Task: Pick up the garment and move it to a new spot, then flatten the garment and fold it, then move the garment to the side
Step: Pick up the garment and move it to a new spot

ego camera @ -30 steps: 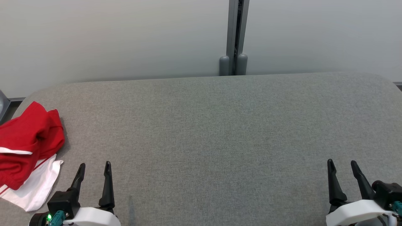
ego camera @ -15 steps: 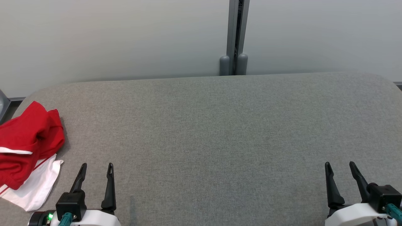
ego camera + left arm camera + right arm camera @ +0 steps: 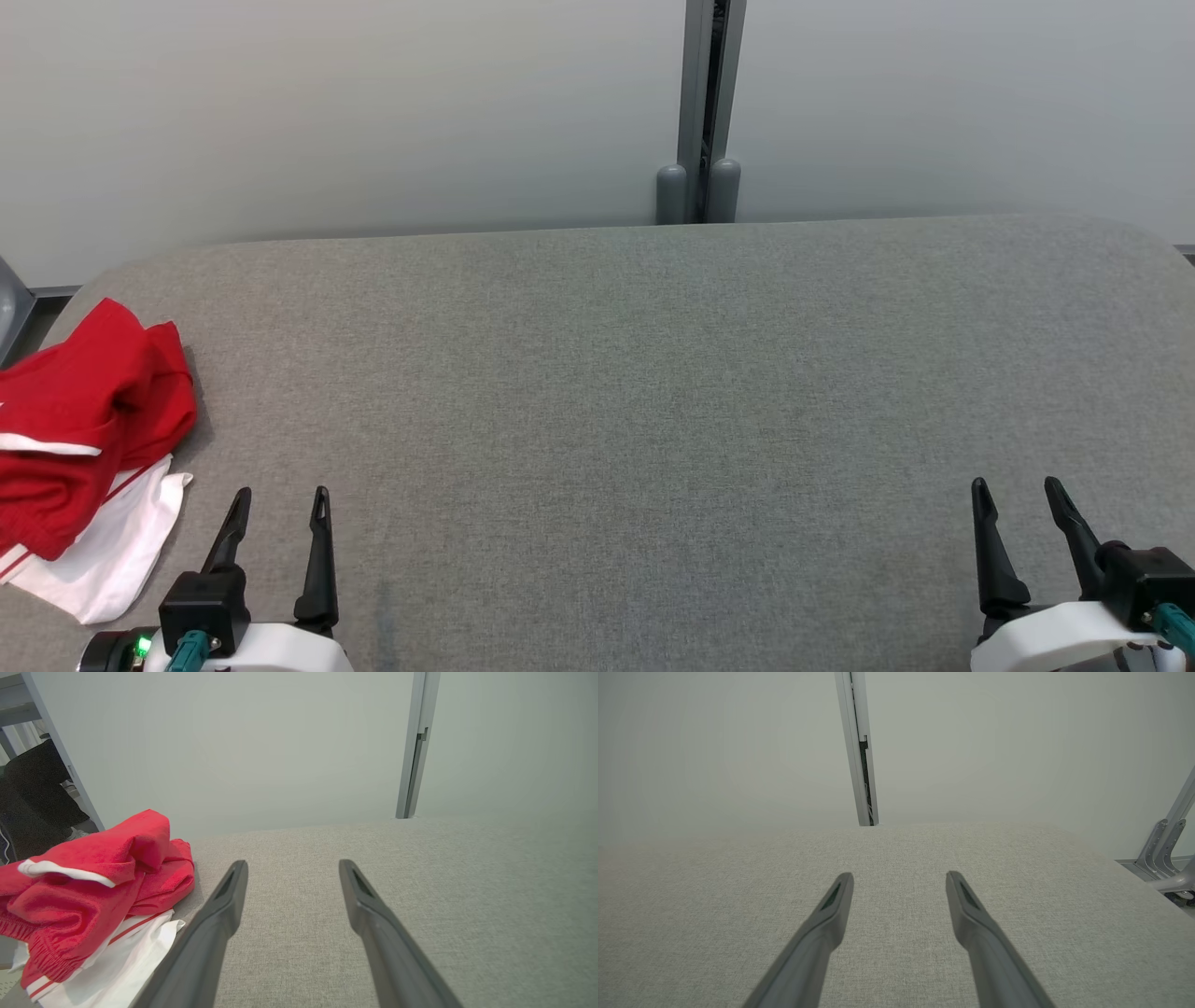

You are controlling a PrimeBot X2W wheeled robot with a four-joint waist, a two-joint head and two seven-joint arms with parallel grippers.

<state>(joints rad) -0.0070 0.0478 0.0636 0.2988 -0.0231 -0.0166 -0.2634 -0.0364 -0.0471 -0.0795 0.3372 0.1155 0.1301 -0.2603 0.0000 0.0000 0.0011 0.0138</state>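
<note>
Barely anything moved, bar a slight camera shift. Left gripper (image 3: 282,492) and right gripper (image 3: 1014,483) gape empty over the grey table (image 3: 653,373), garment (image 3: 84,420) crumpled at its left edge; right wrist view adds a metal frame (image 3: 1164,849).

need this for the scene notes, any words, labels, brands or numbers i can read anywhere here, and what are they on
No readable text in any view.
The red and white garment shows plain stripes, no print or tag.
The grey table, the wall, the left pincer and the right pincer bear no lettering.
</note>
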